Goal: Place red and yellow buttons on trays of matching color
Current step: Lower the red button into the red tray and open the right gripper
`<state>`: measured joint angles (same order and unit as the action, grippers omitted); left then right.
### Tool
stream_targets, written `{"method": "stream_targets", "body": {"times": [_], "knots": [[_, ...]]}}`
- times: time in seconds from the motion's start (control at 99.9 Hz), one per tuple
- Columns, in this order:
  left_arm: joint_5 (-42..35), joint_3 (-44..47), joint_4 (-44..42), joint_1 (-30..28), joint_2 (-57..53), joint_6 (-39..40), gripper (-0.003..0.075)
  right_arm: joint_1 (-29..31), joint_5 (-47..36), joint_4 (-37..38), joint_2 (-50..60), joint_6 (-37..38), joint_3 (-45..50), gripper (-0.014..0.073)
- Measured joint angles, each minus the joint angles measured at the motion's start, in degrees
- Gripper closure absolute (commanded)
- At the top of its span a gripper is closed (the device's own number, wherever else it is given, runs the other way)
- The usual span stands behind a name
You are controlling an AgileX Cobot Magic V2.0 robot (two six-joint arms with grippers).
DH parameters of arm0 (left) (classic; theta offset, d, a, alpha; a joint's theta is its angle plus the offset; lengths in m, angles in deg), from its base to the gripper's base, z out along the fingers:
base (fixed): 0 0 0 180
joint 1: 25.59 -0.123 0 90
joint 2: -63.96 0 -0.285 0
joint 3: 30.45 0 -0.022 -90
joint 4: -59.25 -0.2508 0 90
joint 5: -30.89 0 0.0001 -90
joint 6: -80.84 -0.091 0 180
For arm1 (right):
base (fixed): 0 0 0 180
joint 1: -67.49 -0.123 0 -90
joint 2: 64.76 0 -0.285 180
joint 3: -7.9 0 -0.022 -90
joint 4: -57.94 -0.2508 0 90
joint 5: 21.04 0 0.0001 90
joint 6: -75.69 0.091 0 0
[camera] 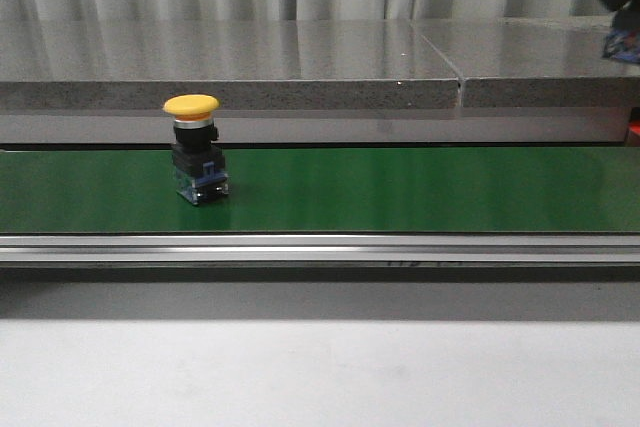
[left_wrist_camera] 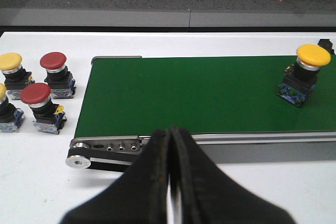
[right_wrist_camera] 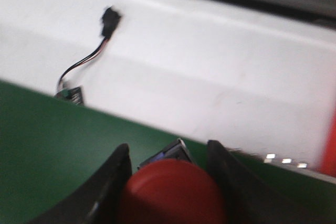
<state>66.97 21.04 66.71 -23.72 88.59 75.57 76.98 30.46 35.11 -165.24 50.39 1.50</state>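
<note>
Since the reds go on the red tray, the right gripper (right_wrist_camera: 170, 182) is squeezing a red button (right_wrist_camera: 173, 192) over the green belt (right_wrist_camera: 58, 156). The left gripper (left_wrist_camera: 169, 177) is sitting closed and empty near the belt's end, while a yellow button (camera: 195, 152) is standing upright on the belt, probably waiting its turn.

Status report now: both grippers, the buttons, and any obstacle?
Left gripper shut, empty, near belt end. Right gripper around red button over green belt. Yellow button upright on belt. No obstacle visible.
</note>
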Motion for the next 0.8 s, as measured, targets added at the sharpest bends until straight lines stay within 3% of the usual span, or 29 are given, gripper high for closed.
{"method": "stream_targets", "body": {"times": [0.15, 0.31, 0.801], "knots": [[0.0, 0.0, 0.0, 0.0, 0.0, 0.0, 0.0739, 8.7, -0.5, 0.0, -3.3, 0.0, -5.2, 0.0585], [0.0, 0.0, 0.0, 0.0, 0.0, 0.0, 0.0739, 14.1, -1.0, 0.2, -10.7, 0.0, -10.4, 0.0585], [0.0, 0.0, 0.0, 0.0, 0.0, 0.0, 0.0739, 16.0, -3.2, 0.3, -30.5, 0.0, -23.9, 0.0585]]}}
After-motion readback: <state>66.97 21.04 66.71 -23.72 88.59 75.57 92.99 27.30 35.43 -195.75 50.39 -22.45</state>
